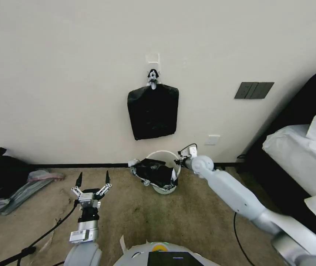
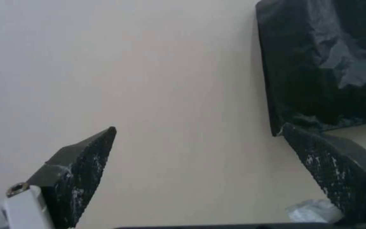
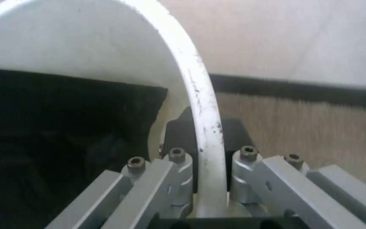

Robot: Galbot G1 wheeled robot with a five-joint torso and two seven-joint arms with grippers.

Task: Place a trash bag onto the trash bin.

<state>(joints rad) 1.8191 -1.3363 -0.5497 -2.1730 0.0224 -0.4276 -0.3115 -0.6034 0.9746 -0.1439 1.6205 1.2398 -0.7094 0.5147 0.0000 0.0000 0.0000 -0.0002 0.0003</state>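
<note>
The white trash bin (image 1: 164, 152) stands on the carpet by the wall. The wrinkly black trash bag (image 1: 154, 172) lies bunched in its mouth and spills over the near rim. My right gripper (image 1: 178, 162) is at the bin's right rim. In the right wrist view the right gripper (image 3: 204, 127) is shut on the trash bin's white rim (image 3: 200, 95), one black pad on each side, and the trash bag (image 3: 64, 133) sits dark inside the bin. My left gripper (image 1: 93, 178) is held open above the carpet left of the bin, its fingers wide apart in the left wrist view (image 2: 199, 127).
A flat black bundle (image 1: 153, 111) hangs from a wall hook above the bin, and it is also seen close up (image 2: 322, 63). Dark bags (image 1: 6, 181) lie at the left. A bed (image 1: 302, 159) stands at the right. A cable (image 1: 54, 225) runs across the floor.
</note>
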